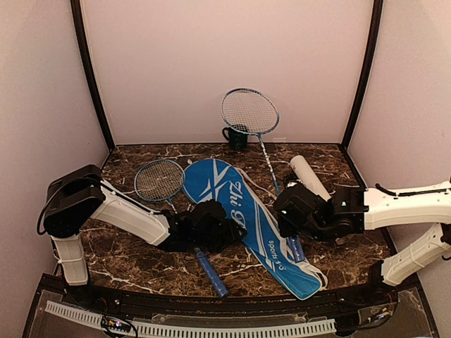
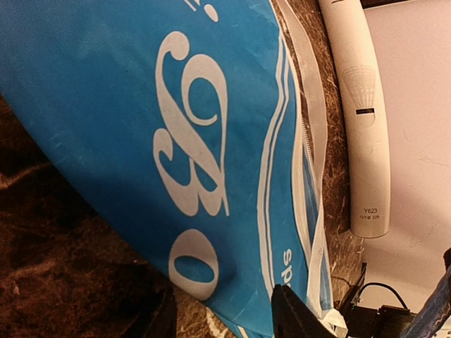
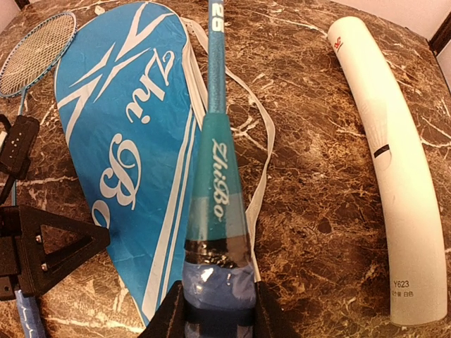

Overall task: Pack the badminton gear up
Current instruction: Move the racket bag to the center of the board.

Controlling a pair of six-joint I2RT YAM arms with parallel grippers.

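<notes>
The blue cover [image 1: 246, 218] with white lettering lies flat mid-table. My left gripper [image 2: 222, 299] stands open, its jaws straddling the cover's [image 2: 141, 105] near left edge. One dark finger [image 2: 296, 317] rests over the fabric. My right gripper [image 3: 215, 317] is shut on the blue handle [image 3: 218, 289] of a racket whose head [image 1: 249, 111] is tilted up toward the back wall, the shaft running along the cover's right edge. The other racket [image 1: 159, 180] lies flat left of the cover, its blue handle [image 1: 211, 271] near the front. The white tube [image 1: 309, 176] lies at the right. No shuttlecocks show.
A dark green mug [image 1: 236, 137] stands at the back wall behind the raised racket head. The cover's white strap [image 3: 264, 141] loops onto the marble between the held racket and the tube [image 3: 394, 176]. Side walls close in left and right.
</notes>
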